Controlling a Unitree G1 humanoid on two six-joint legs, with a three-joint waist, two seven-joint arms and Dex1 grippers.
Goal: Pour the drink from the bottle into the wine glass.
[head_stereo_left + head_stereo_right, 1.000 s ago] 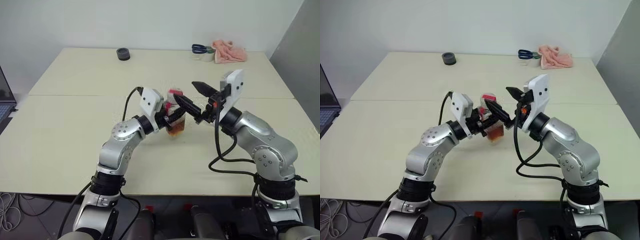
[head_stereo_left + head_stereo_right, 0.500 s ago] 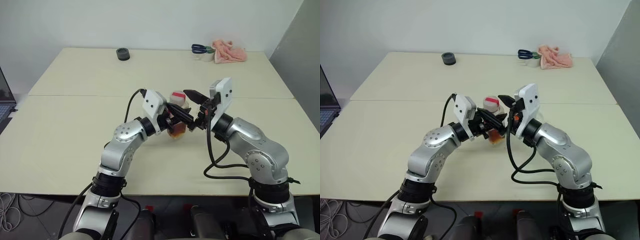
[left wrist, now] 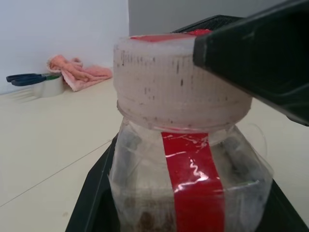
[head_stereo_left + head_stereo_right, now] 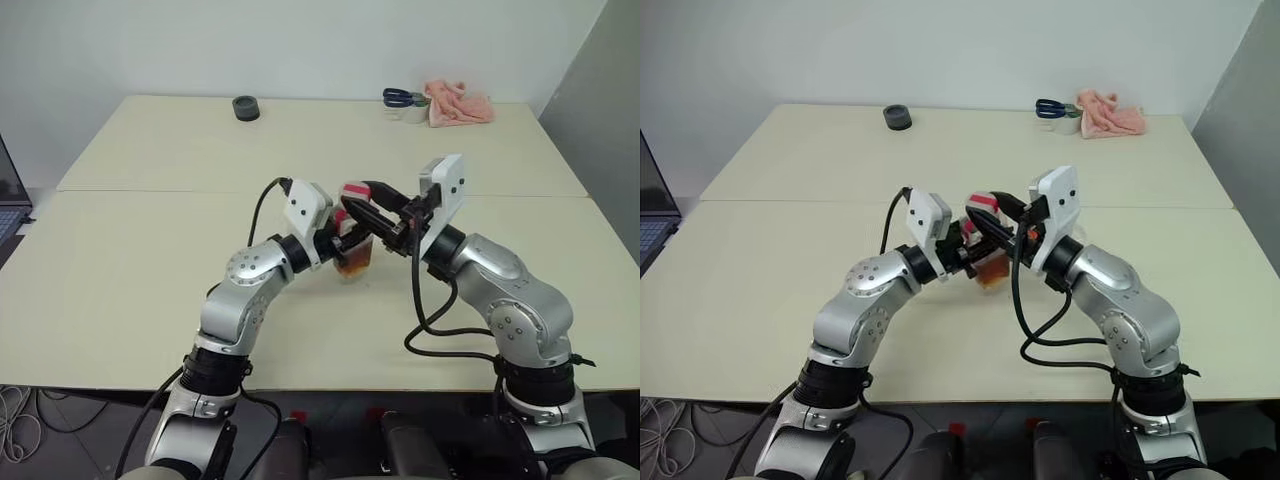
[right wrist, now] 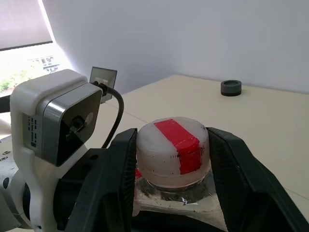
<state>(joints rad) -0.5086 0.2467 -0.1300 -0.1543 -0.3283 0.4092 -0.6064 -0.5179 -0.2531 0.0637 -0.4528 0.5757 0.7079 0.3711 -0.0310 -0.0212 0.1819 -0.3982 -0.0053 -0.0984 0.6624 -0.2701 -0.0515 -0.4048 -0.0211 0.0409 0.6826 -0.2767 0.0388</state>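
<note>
— What is seen on the table (image 4: 150, 260) at the far edge?
— A dark round puck (image 4: 246, 108) is set toward the left. A pink cloth (image 4: 458, 104) is bunched at the right corner, with blue-handled scissors (image 4: 400, 97) laid just beside it on a small white item.
— Anything else?
— A laptop's (image 4: 10, 200) edge is seen at the left.

Silver jointed arms, black cables looping, white camera blocks at wrists, black two-fingered left hand (image 4: 345, 228), right hand (image 4: 362, 200).
</note>
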